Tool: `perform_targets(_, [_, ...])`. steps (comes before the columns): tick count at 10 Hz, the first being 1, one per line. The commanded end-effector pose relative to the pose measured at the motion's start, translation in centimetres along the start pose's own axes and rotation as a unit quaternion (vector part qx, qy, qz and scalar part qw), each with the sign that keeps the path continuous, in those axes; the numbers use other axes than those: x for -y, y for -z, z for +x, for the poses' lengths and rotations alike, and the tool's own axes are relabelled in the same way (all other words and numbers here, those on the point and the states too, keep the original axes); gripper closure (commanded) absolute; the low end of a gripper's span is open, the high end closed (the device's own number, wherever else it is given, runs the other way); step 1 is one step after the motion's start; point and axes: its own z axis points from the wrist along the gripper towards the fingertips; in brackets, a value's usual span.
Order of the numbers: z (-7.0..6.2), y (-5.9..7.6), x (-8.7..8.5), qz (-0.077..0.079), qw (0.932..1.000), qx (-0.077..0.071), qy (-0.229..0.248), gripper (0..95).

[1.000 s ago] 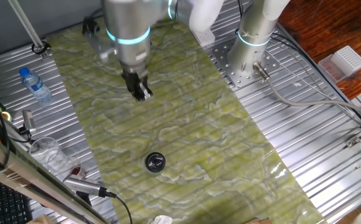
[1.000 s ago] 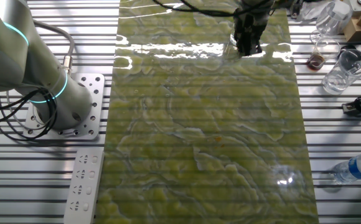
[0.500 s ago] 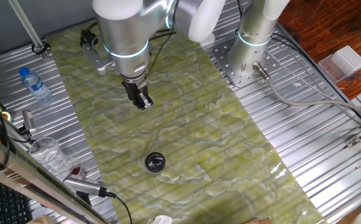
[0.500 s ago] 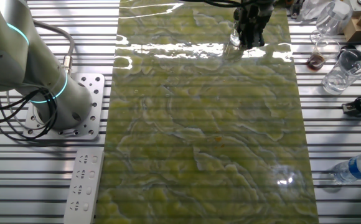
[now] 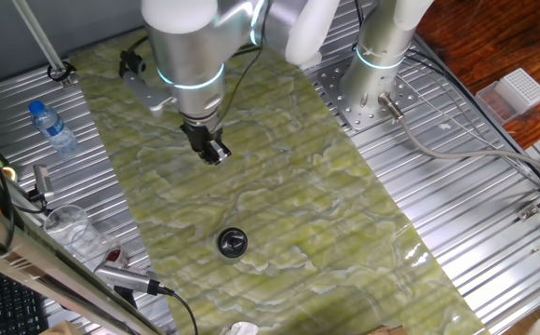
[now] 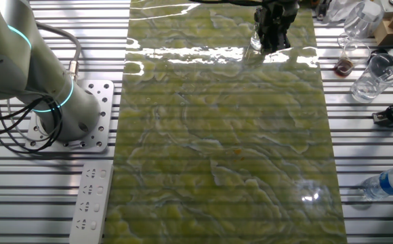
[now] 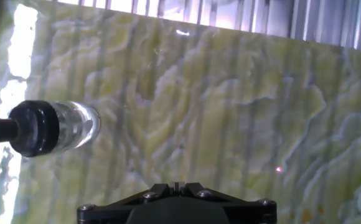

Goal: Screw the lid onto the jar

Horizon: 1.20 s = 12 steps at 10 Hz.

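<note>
Jar (image 7: pixel 81 124), hand view left: probably light, slick-walled, easily tipped. Lid (image 5: pixel 232 243) sat atop; best gripped across rim. Pincer (image 5: pixel 212 151) hung apart, upper left; clenched, empty.

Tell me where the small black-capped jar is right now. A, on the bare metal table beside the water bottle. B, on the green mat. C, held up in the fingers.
B: the jar stands on the green mat, apart from the fingers and the water bottle.

Green marbled mat (image 5: pixel 279 186) on ribbed metal table (image 5: pixel 475 195); wooden floor (image 5: pixel 475 42) at 2 o'clock.
</note>
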Motion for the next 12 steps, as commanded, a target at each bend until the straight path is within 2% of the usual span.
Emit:
perform_targets(1, [-0.07, -0.03, -0.01, 0.013, 0.998, 0.01, 0.061, 95.0])
perform_targets(2, [-0.07, -0.03, -0.01, 0.004, 0.9963, 0.013, 0.084, 95.0])
perform_targets(3, [-0.07, -0.03, -0.01, -0.015, 0.9951, 0.022, 0.096, 95.0])
perform_targets(4, [-0.07, -0.03, -0.01, -0.02, 0.9948, 0.024, 0.097, 95.0])
perform_targets(5, [-0.07, -0.03, -0.01, -0.035, 0.9933, 0.031, 0.106, 95.0])
perform_targets(6, [-0.07, -0.03, -0.01, -0.054, 0.9937, 0.039, 0.09, 76.0])
perform_targets(7, [-0.07, -0.03, -0.01, -0.055, 0.9952, 0.038, 0.072, 76.0])
perform_targets(8, [-0.07, -0.03, -0.01, -0.051, 0.9956, 0.036, 0.071, 95.0])
perform_targets(10, [-0.07, -0.03, -0.01, -0.049, 0.9955, 0.033, 0.075, 57.0])
perform_targets(11, [-0.08, 0.04, -0.01, -0.047, 0.9951, 0.032, 0.081, 19.0])
perform_targets(12, [-0.21, 0.2, -0.01, -0.03, 0.9964, 0.022, 0.076, 0.0])
